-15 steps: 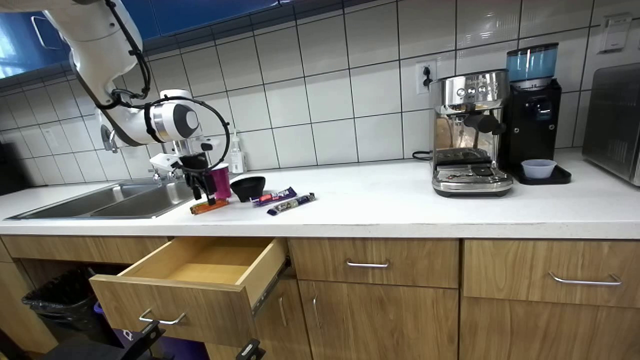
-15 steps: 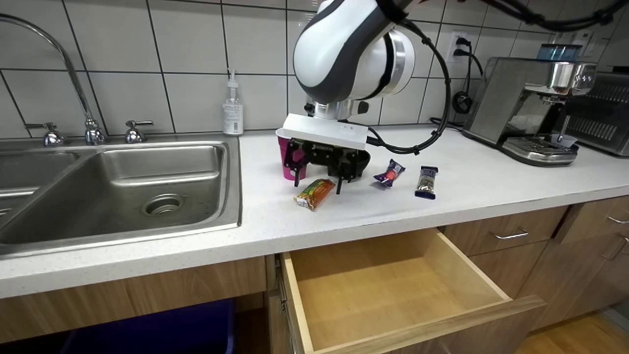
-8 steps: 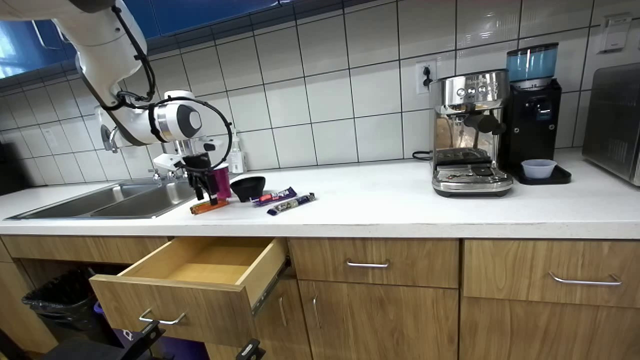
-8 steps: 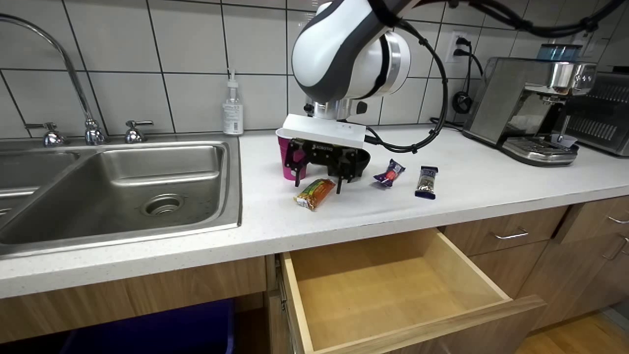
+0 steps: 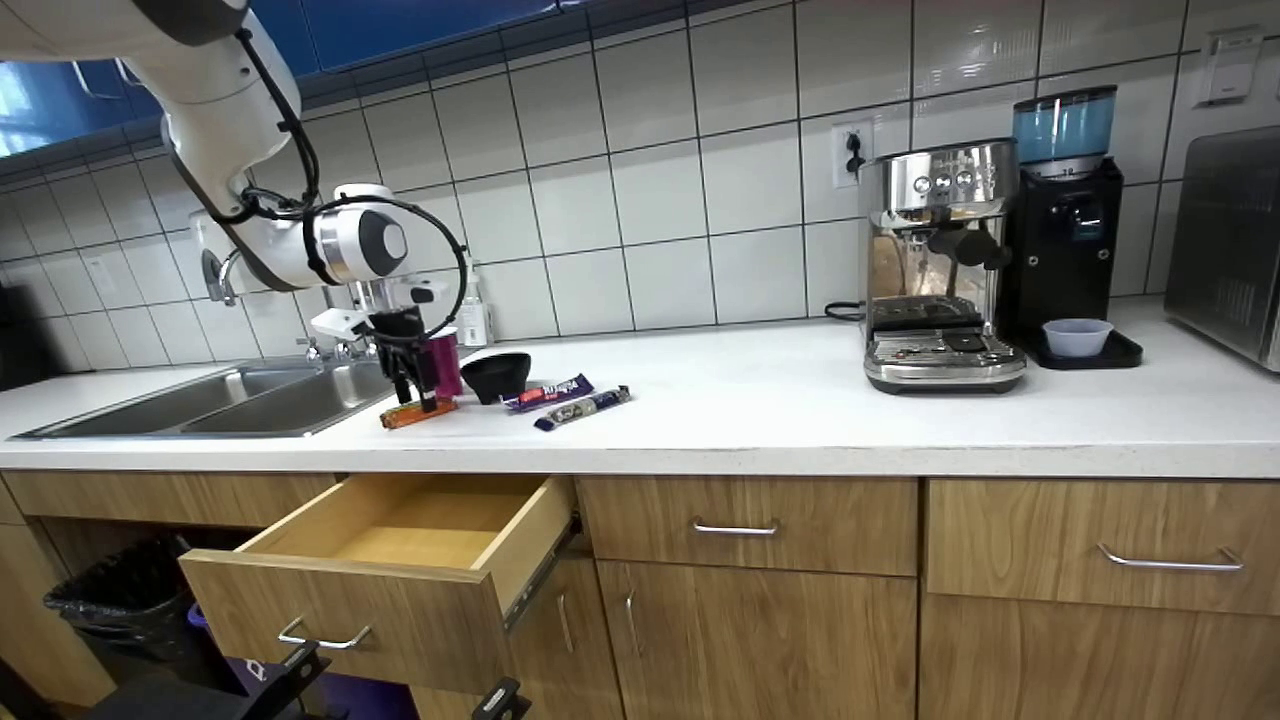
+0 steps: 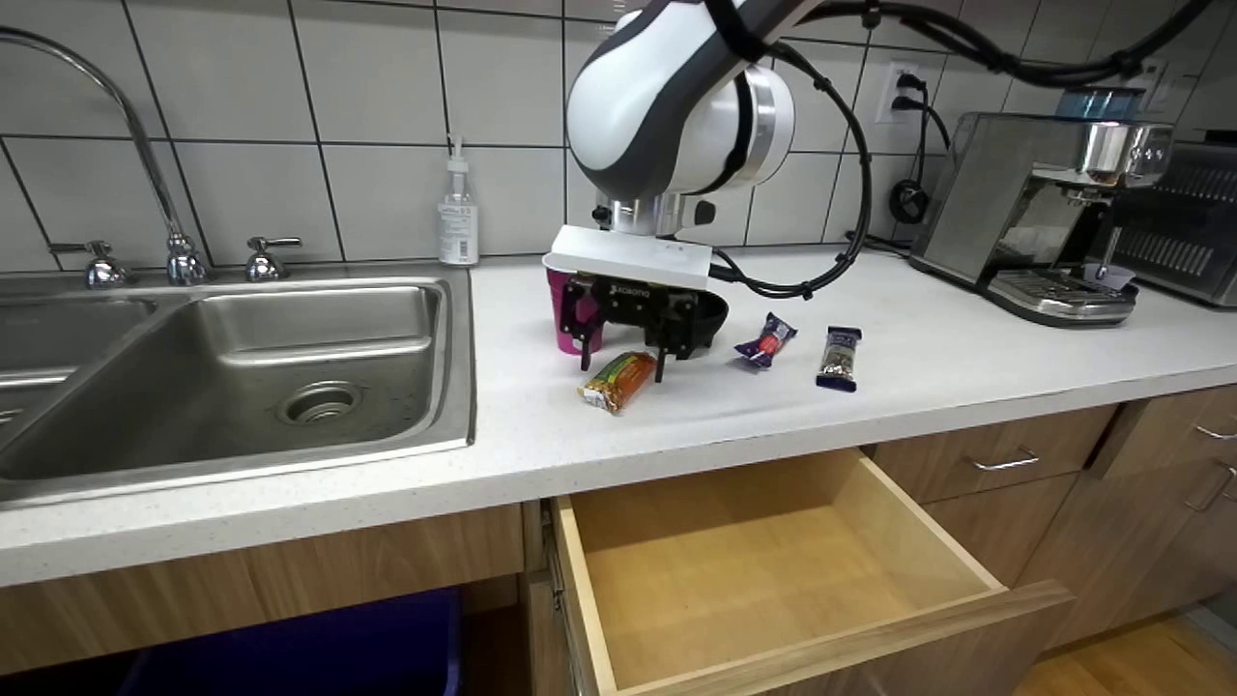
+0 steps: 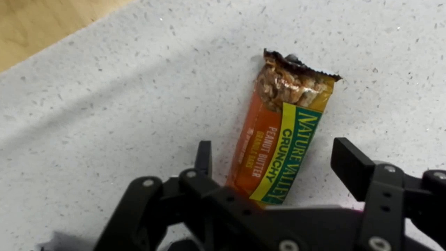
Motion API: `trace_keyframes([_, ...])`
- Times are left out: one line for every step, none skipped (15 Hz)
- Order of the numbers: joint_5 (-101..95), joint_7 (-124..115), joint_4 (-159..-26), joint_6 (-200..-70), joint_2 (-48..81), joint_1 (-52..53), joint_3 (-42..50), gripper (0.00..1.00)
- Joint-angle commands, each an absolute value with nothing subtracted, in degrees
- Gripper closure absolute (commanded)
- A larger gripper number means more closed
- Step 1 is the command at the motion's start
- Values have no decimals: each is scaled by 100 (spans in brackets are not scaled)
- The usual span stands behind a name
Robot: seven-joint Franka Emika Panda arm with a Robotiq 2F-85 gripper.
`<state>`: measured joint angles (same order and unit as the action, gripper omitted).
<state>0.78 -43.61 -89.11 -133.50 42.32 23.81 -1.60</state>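
Note:
My gripper point(image 7: 275, 161) is open above the countertop, its two black fingers point(image 7: 351, 167) wide apart. An orange and green granola bar wrapper point(image 7: 278, 146) lies between and below them, with a gap on each side. Its near end is hidden by the gripper. In both exterior views the gripper point(image 5: 416, 400) point(image 6: 623, 365) is low over the bar point(image 5: 403, 416) point(image 6: 615, 385). A pink cup point(image 6: 568, 329) stands close behind the gripper, partly hidden by it. A black bowl point(image 5: 497, 377) stands next to the cup. A purple bar point(image 5: 548, 393) and a blue-silver bar point(image 5: 583, 408) lie farther along.
A drawer point(image 6: 773, 561) stands pulled out below the counter. A double sink point(image 6: 319, 348) with faucet point(image 6: 181, 261) is beside the gripper. A soap bottle point(image 6: 458, 217) stands at the wall. A coffee machine point(image 5: 942, 270) and a grinder point(image 5: 1065, 220) are farther along.
The arm's upper links have shifted a little, and the gripper appears slightly turned over the granola bar. The fingers stay apart, and the bar has not moved.

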Motion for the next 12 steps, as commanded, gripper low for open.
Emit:
trace_keyframes([152,-4269,-8523,-13031,4420,2267,-265,42])
trace_keyframes([154,-4261,-8491,-13019,4441,2266,-268,51])
trace_keyframes([152,-4261,-8464,-13001,4460,2268,-266,58])
trace_keyframes([156,-4255,-8432,-12986,4483,2264,-270,66])
trace_keyframes([156,-4254,-8399,-12965,4505,2264,-270,73])
trace_keyframes([159,-4251,-8371,-12952,4522,2263,-272,82])
trace_keyframes([162,-4236,-8367,-12953,4519,2261,-281,83])
trace_keyframes([146,-4232,-8390,-12964,4491,2277,-281,83])
trace_keyframes([137,-4211,-8418,-12980,4459,2286,-290,83])
trace_keyframes([119,-4186,-8486,-13009,4390,2304,-302,83])
trace_keyframes([102,-4170,-8548,-13036,4326,2327,-314,83])
trace_keyframes([105,-4136,-8585,-13048,4291,2331,-343,83])
